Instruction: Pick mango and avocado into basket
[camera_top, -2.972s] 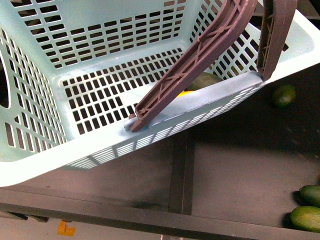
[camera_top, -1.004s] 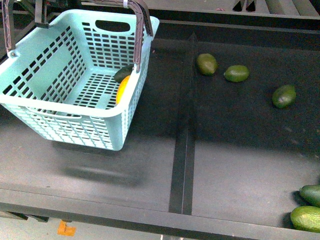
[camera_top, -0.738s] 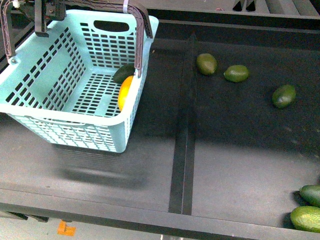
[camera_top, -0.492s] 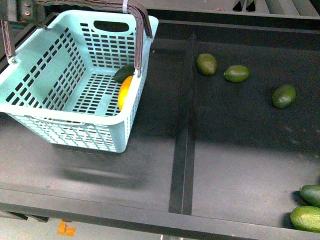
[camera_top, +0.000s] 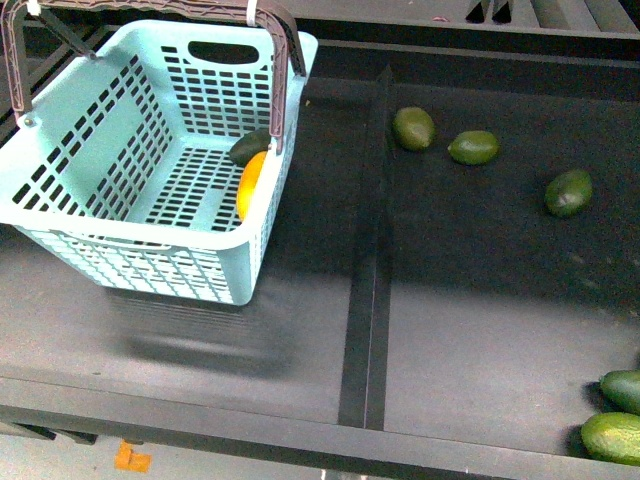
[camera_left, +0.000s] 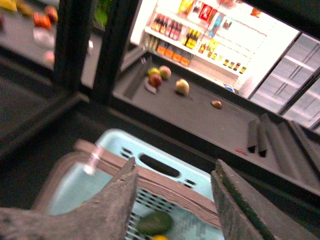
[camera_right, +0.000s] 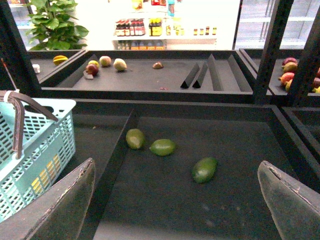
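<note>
Two green fruits (camera_top: 617, 420) sit nearest you, at the lower right corner of the front view, on the dark shelf (camera_top: 480, 330). Move up and left and you meet the basket (camera_top: 150, 250), filling the upper left of the frame, its brown handles (camera_top: 285, 70) swung upright. Inside it, against the right-hand wall, the mango (camera_top: 248, 184) lies yellow on the slotted floor, and the avocado (camera_top: 247, 147) sits just beyond it, the two touching or nearly so. Further back on the right, three more green fruits (camera_top: 473, 147) are scattered well apart from the basket. Your left gripper (camera_left: 175, 205) hangs above the basket with its fingers spread wide and nothing between them; you see the handle and the avocado (camera_left: 155, 223) through the gap. Your right gripper (camera_right: 175, 200) is spread wide too, empty, over the loose green fruits (camera_right: 205, 169).
</note>
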